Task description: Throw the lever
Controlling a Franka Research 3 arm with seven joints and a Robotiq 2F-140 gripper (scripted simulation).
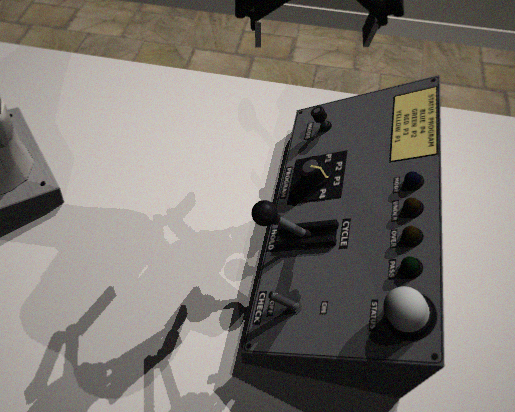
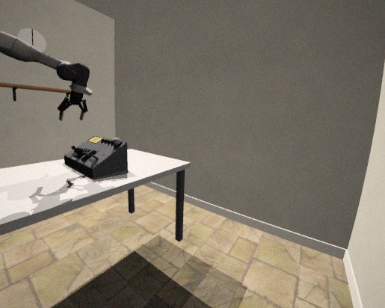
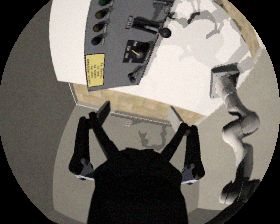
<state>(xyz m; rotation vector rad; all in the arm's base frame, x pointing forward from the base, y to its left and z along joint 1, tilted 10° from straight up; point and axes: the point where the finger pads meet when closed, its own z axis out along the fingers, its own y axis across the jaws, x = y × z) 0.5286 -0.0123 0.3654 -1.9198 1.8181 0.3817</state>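
Exterior: lever point(image 2: 78, 152) well below fingers point(image 2: 61, 116).

Arm point(image 2: 22, 50) outstretched, raised; hand point(image 2: 72, 116) pointing down, fingers spread wide, empty.

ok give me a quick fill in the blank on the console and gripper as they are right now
1. The lever leans toward the label ____.
2. The gripper hangs above the console with its fingers ____.
3. The large dome by the STATUS label is coloured ____.
4. The placard on the panel is coloured ____.

Missing words: HOLD; open; white; yellow
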